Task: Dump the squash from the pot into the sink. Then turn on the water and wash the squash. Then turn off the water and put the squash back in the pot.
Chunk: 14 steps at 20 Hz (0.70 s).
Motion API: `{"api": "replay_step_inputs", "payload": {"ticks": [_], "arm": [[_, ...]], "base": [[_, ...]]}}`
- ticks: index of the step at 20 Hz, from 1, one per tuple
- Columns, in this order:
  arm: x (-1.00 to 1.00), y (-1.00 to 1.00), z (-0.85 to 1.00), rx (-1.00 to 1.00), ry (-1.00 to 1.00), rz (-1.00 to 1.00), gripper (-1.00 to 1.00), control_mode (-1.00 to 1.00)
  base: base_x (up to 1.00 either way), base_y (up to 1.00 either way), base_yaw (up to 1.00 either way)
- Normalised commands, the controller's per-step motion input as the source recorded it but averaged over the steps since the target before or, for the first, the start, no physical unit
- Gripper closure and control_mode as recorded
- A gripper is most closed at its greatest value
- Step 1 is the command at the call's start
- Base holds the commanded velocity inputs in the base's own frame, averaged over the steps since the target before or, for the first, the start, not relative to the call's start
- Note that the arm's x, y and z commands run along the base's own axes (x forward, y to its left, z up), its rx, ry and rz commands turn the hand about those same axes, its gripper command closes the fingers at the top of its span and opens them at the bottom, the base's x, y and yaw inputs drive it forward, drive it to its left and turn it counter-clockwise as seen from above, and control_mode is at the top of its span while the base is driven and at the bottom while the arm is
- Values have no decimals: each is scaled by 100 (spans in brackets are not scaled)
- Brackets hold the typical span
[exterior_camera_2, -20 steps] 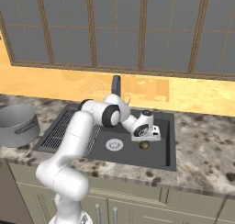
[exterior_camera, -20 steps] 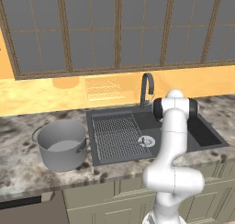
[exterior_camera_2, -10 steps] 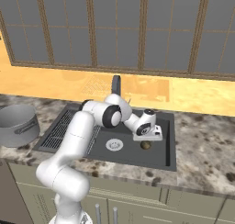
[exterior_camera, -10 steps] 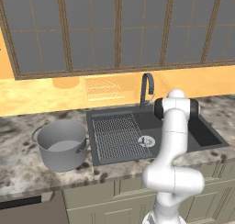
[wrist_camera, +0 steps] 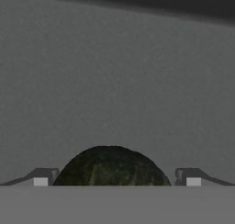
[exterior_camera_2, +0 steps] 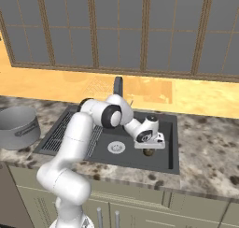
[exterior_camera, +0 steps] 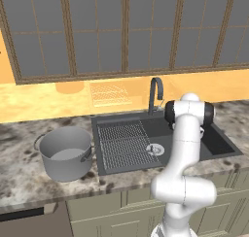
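The squash (exterior_camera_2: pixel 149 152), a small dark olive lump, lies on the floor of the sink (exterior_camera_2: pixel 103 153) in the deep basin, right of the round silver drain (exterior_camera_2: pixel 116 147). My gripper (exterior_camera_2: pixel 149 146) hangs straight over it, open. In the hand view the squash (wrist_camera: pixel 112 167) rises between the two spread fingertips (wrist_camera: pixel 43 177), and I cannot tell whether they touch it. The grey pot (exterior_camera: pixel 65 153) stands upright on the counter left of the sink (exterior_camera: pixel 221 144), with nothing showing inside it. In the right base view the pot (exterior_camera_2: pixel 16 126) sits at the far left.
The dark curved faucet (exterior_camera: pixel 154 94) stands behind the basin, close to my arm. A ribbed draining section (exterior_camera: pixel 124 143) fills the sink's left half. Speckled stone counter (exterior_camera_2: pixel 205 152) runs on both sides; a yellow wall and windows rise behind.
The hand has sunk slightly toward the squash. Its jaws have stayed open, and the pot has not moved, but the squash has shifted slightly toward the front of the sink.
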Motion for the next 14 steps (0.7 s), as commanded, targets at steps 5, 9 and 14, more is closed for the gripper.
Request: {"api": "replay_step_inputs", "payload": {"ticks": [5, 9, 14], "arm": [[-39, 0, -28, 0, 1, 0, 100, -100], [-36, 0, -24, 0, 3, 0, 100, -100], [-53, 0, 14, 0, -1, -1, 100, -100]], "base": [[0, 0, 0], [0, 0, 0], [0, 0, 0]]}}
